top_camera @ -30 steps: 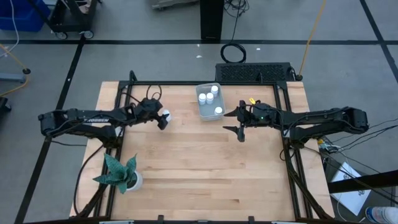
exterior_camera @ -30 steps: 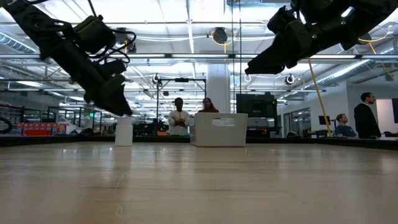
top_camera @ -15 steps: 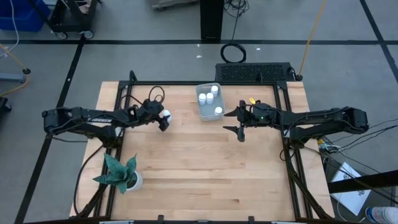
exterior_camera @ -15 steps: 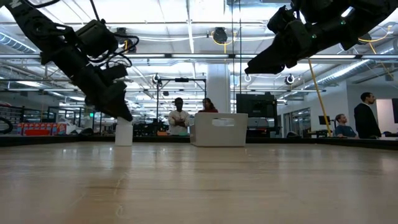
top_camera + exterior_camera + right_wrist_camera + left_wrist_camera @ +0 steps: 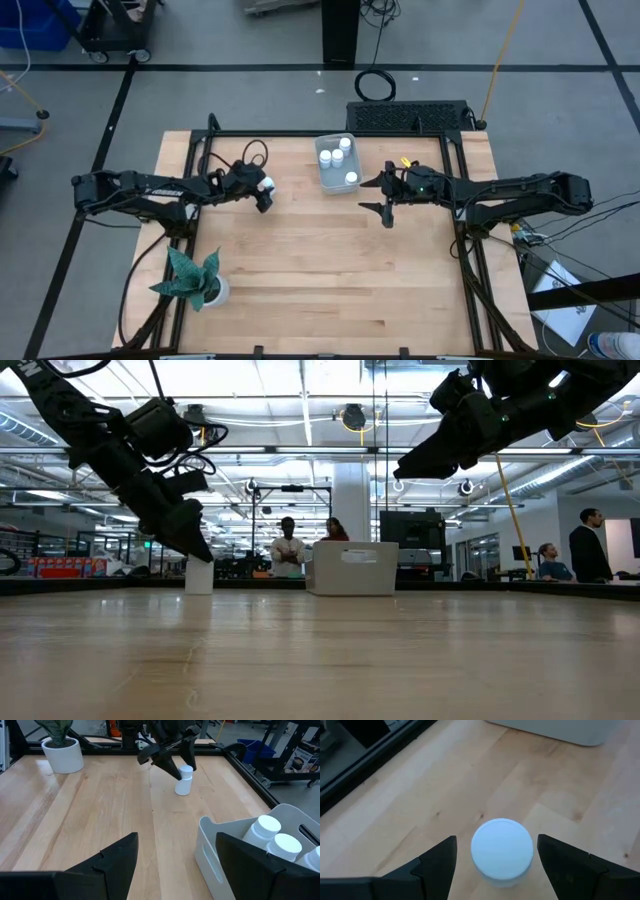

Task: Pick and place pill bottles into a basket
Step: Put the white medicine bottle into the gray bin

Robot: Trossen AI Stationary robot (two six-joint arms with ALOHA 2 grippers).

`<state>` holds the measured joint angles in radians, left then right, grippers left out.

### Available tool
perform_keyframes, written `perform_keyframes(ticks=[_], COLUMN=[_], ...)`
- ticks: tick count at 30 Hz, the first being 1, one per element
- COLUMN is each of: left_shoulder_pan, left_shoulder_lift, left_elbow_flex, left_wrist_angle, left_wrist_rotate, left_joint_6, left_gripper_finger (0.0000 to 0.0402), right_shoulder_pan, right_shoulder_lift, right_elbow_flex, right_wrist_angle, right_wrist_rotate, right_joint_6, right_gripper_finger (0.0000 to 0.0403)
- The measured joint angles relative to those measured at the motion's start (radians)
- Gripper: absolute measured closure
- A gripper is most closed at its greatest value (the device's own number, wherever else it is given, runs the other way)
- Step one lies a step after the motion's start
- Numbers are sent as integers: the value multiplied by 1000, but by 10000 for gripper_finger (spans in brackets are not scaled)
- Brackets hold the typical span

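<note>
One white pill bottle (image 5: 502, 851) stands upright on its base on the wooden table, left of the basket; it also shows in the high view (image 5: 268, 184). My left gripper (image 5: 496, 839) is open just above it, one finger on either side of the cap, touching nothing. The pale grey-blue basket (image 5: 336, 178) stands at the far middle of the table and holds several white bottles (image 5: 326, 157). My right gripper (image 5: 386, 196) is open and empty, raised off the table just right of the basket.
A green plant in a white pot (image 5: 197, 280) stands near the table's front left corner. A black ridged box (image 5: 410, 116) lies behind the table's far edge. People stand in the room beyond the table (image 5: 288, 546). Bare wood spreads across the table's near half.
My left gripper has edged toward the lone bottle and tipped its fingers further down, so that they now stand on either side of the cap. The bottle has stayed where it was.
</note>
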<state>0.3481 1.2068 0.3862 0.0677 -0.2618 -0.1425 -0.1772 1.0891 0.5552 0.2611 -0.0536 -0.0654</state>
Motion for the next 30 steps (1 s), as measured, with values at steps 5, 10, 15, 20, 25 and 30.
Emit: perform_keyframes(ticks=[5,10,15,20,25,30], left_shoulder_pan=[0,0,0,-2,-3,-2], left_shoulder_lift=[0,0,-1,-1,-1,-1], left_elbow_flex=[0,0,0,0,0,0], left_wrist_angle=[3,5,25,108,229,395], left_wrist_rotate=[16,44,45,82,144,250], left_joint_6=[1,12,17,28,30,37], left_gripper_finger=[133,207,237,237,226,224], right_shoulder_pan=[0,0,0,0,0,1], right_shoulder_lift=[0,0,0,0,0,0], right_elbow_flex=[0,0,0,0,0,0], right_wrist_angle=[0,0,0,0,0,21], right_wrist_rotate=[0,0,0,0,1,28], right_joint_6=[-1,-2,-2,-2,-6,-44], right_gripper_finger=[145,145,145,145,145,145])
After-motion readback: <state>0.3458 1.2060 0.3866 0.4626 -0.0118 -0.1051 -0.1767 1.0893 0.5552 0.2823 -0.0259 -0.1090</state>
